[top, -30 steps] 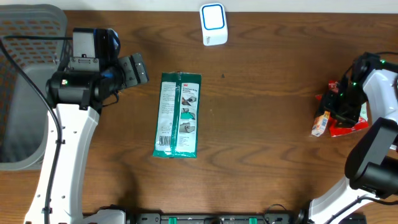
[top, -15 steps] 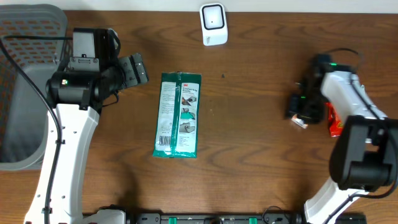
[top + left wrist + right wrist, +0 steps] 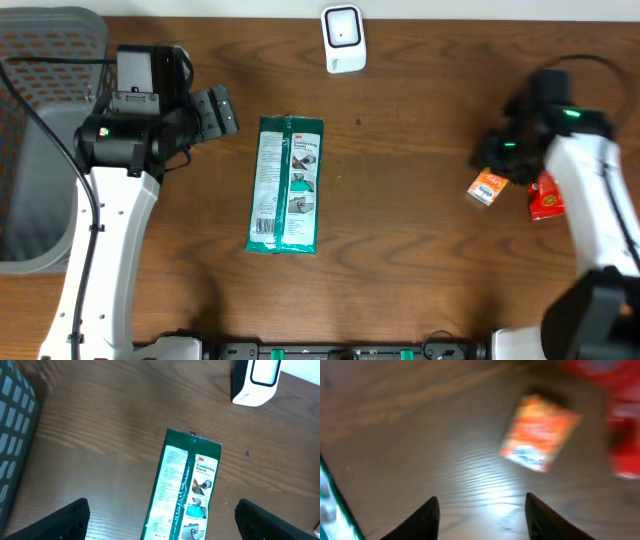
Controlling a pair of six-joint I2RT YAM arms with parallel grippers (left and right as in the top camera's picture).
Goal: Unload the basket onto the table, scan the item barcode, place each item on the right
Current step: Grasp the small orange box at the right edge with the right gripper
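Observation:
A green glove package (image 3: 286,185) lies flat and lengthwise in the middle of the table, printed side up. In the left wrist view the package (image 3: 185,495) lies below my left gripper (image 3: 162,527), whose jaws are wide open and hold nothing. This left gripper (image 3: 215,112) hovers up and left of the package. The white scanner (image 3: 343,38) stands at the far edge. My right gripper (image 3: 500,150) hangs open over bare wood just beyond a small orange box (image 3: 487,187). The right wrist view is blurred, with the box (image 3: 540,432) ahead of my empty right gripper (image 3: 482,520).
A grey mesh basket (image 3: 40,150) fills the left edge, and its wall (image 3: 12,445) shows in the left wrist view. A red packet (image 3: 546,196) lies right of the orange box. The scanner (image 3: 256,380) also shows at the top of the left wrist view.
The right arm swung left from the red packets, and the small orange box now lies apart, left of them. Its jaws have narrowed somewhat. The left arm and green package have not moved.

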